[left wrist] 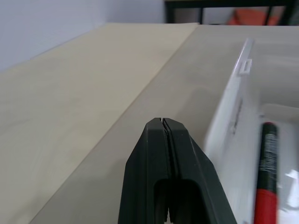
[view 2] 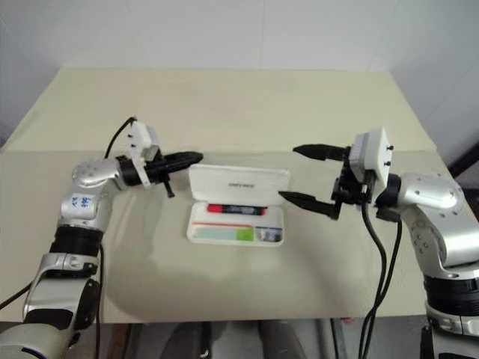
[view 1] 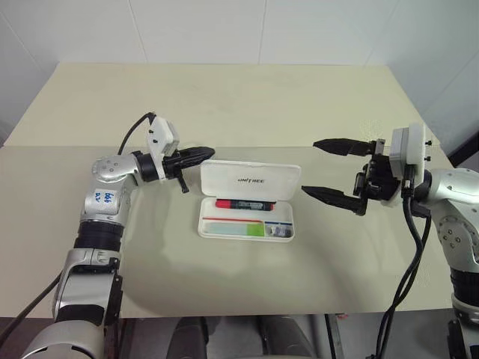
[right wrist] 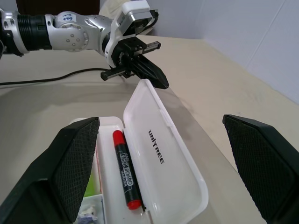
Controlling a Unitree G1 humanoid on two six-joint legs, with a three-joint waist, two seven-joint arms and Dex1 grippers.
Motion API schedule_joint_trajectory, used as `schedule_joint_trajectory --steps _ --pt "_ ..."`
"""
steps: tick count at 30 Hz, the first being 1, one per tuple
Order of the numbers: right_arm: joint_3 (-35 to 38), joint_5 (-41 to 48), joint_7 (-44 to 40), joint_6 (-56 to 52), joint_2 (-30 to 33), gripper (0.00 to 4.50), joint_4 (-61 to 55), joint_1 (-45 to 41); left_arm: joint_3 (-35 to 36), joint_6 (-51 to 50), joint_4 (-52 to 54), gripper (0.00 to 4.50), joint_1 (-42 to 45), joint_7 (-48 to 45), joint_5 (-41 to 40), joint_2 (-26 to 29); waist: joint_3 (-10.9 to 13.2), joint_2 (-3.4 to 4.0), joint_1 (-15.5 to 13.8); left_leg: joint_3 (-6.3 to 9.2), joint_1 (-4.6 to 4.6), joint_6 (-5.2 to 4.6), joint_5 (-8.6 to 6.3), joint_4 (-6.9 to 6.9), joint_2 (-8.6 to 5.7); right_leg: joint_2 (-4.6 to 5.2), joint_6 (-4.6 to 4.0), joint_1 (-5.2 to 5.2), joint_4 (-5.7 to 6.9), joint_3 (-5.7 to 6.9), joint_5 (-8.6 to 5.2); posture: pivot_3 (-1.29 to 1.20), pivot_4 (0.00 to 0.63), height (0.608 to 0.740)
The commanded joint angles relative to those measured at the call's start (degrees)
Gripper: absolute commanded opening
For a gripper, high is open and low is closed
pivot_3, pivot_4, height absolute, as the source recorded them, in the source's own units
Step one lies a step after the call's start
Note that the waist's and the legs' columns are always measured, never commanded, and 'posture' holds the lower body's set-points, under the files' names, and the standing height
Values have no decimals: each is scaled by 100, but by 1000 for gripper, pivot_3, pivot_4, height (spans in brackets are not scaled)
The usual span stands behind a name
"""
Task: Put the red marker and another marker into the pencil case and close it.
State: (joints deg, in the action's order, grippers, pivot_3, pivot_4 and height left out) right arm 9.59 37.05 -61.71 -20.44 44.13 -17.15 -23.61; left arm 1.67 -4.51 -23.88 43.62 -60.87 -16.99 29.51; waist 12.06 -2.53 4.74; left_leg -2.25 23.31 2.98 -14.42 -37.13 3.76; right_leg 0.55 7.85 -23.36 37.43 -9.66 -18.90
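**Two markers in the open case, lid still up**

A pale cream table (view 1: 224,97) runs back to a white wall (view 1: 224,30) marked by thin panel seams. A faint line crosses the tabletop from side to side just behind the arms, as if two boards meet there. In the left wrist view, a dark frame and something orange show beyond the table's far end.

The white pencil case (view 1: 247,217) lies open near the middle of the table, its lid (view 1: 251,179) standing up at the far side with small black lettering facing the robot. The red marker (view 1: 243,203) lies lengthwise in the tray next to the hinge, black barrel and red cap plain to see. In front of it, along the tray's near side, lies the pale green highlighter (view 1: 236,229), its brighter green cap towards the robot's right.

The left gripper (view 1: 200,154) points across at the upper left corner of the lid, fingers pressed together and holding nothing; whether the tip touches the lid cannot be told. The right gripper (view 1: 329,168) hovers just beside the case's right end, its two black fingers spread wide apart, one behind the other, with nothing between them.
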Motion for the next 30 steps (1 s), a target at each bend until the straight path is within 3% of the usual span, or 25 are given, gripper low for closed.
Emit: schedule_joint_trajectory --steps 1,15,30 --pt "251 254 10 -90 84 4500 -314 50 18 -38 400 18 -89 -443 -300 38 0 0 -2 0 0 0 0 -1 0 0 0 0 1 0 0 0 150 740" --pt "368 514 70 -357 166 4500 -448 32 -623 -870 1729 18 -893 -1316 -271 482 0 0 -2 3 -1 0 0 -1 0 1 0 2 1 0 0 0 150 740" --pt "322 535 572 -395 -60 4500 -892 297 -1657 -707 1566 18 -1144 -1067 761 510 -3 1 -7 4 -3 -1 0 -2 0 1 -1 5 0 -2 -1 0 150 740"
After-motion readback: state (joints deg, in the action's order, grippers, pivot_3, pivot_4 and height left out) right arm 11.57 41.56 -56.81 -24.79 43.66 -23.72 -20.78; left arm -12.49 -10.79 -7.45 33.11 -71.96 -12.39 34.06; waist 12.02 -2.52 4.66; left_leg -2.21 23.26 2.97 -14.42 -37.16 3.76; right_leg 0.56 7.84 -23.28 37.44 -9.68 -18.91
